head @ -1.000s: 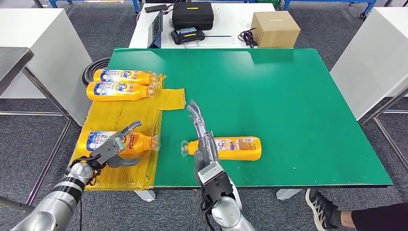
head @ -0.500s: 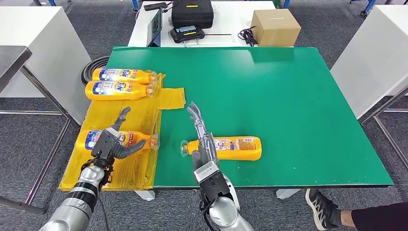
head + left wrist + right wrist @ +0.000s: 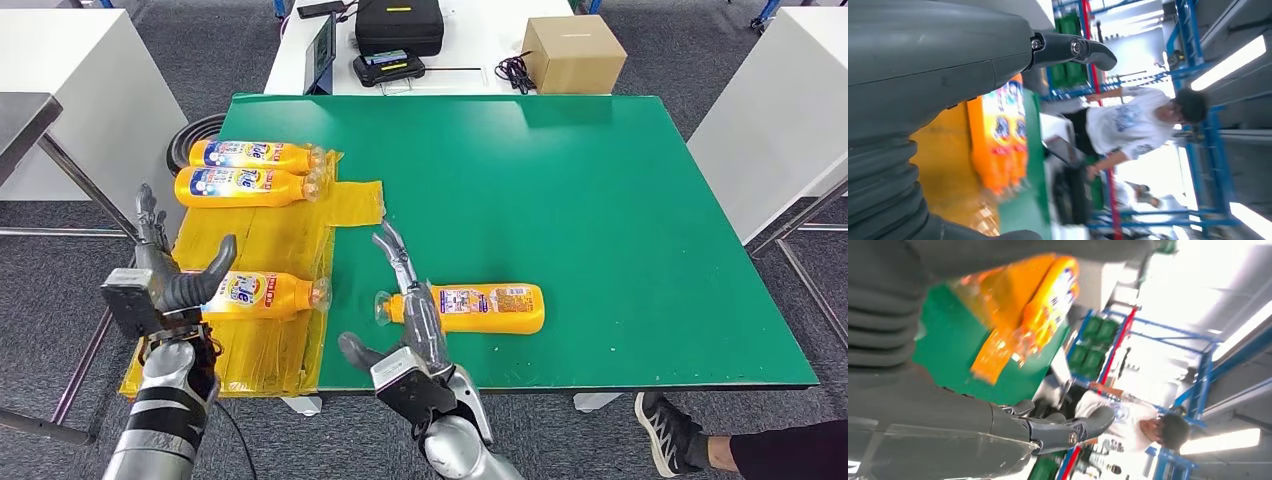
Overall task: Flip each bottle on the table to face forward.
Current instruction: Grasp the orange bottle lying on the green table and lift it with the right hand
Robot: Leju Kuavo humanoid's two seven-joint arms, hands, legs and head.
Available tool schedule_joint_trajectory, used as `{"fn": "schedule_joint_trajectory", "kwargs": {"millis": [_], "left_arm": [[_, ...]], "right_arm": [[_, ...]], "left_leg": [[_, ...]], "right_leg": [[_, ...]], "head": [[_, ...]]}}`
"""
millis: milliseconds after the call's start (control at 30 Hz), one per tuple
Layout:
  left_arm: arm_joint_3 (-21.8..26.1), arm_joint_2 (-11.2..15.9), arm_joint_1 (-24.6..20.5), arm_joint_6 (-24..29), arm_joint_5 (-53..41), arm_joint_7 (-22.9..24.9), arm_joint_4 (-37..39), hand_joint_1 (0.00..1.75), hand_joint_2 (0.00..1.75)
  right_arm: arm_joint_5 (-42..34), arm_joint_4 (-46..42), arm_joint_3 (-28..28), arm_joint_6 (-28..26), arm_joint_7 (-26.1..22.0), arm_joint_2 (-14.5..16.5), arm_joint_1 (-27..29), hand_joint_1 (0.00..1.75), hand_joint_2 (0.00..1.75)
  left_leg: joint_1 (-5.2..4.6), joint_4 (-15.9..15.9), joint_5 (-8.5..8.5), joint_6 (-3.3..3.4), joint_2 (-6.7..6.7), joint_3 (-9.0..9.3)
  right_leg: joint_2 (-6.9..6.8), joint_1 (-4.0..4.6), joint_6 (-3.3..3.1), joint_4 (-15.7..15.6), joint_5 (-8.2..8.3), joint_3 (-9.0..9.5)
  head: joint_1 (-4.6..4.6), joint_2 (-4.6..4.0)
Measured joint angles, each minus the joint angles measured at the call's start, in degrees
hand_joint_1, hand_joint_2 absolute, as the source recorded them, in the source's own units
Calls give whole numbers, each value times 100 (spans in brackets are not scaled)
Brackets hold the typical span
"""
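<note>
Head view: the left hand [image 3: 165,280], fingers spread and empty, stands at lower left beside the orange plastic bottle on the yellow sheet [image 3: 262,293]. The right hand [image 3: 408,325], fingers apart, reaches over the orange bottle on the green table [image 3: 470,307], at lower centre; a careless sweep could roll it off the near edge.

Wrist views: blurred orange bottles; labels unreadable.

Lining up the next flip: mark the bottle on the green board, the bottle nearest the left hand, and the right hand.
Bottle on the green board [image 3: 487,307], head view, middle of its label.
Bottle nearest the left hand [image 3: 262,294], head view, orange body.
Right hand [image 3: 412,318], head view, back of the hand.
</note>
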Motion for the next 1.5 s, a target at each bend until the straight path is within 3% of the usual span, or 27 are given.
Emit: {"fn": "schedule_joint_trajectory", "kwargs": {"millis": [233,633,767,900,1033,1167,1500], "left_arm": [[0,-193,670,-332,346,0,-856,0,175],[4,-258,781,-366,353,0,-1109,0,175],[6,-268,844,-373,358,0,-1115,0,175],[47,-274,1042,-348,287,0,-1115,0,175],[78,-276,1200,-307,93,0,-1104,0,175],[66,-278,1273,-83,-252,0,-1038,0,175],[-34,-276,1255,0,-393,0,-679,0,175]], "right_arm": [[650,-252,-457,-102,265,-370,261,0,175],[717,-343,-586,-102,278,-475,316,0,175],[1186,-368,-678,-135,608,-567,348,0,175],[1820,-472,-975,-93,1008,-866,436,0,175],[2318,-508,-1277,268,1433,-1199,435,0,175],[2209,-184,-1414,1163,1861,-1467,183,0,175],[1939,1172,-1493,1759,1926,-1775,-560,0,175]], "left_leg": [[-1,1,-2,2,0,-11],[3,1,-1,1,0,-10],[1,1,-1,1,-2,-11],[-3,1,-2,3,-2,-14],[-5,2,-3,3,-2,-15],[-4,2,-2,3,7,-13],[-4,3,1,5,7,-14]], "right_leg": [[0,0,1,-5,1,-8],[0,3,1,-2,1,-8],[-1,1,1,-4,1,-8],[-1,-2,1,-5,1,-9],[-1,-4,2,-6,1,-9],[4,-2,3,-6,3,-10],[6,-2,8,-4,7,-11]], "head": [[0,0],[-1,0],[-1,0],[-1,0],[-1,0],[-3,0],[-2,0]]}}
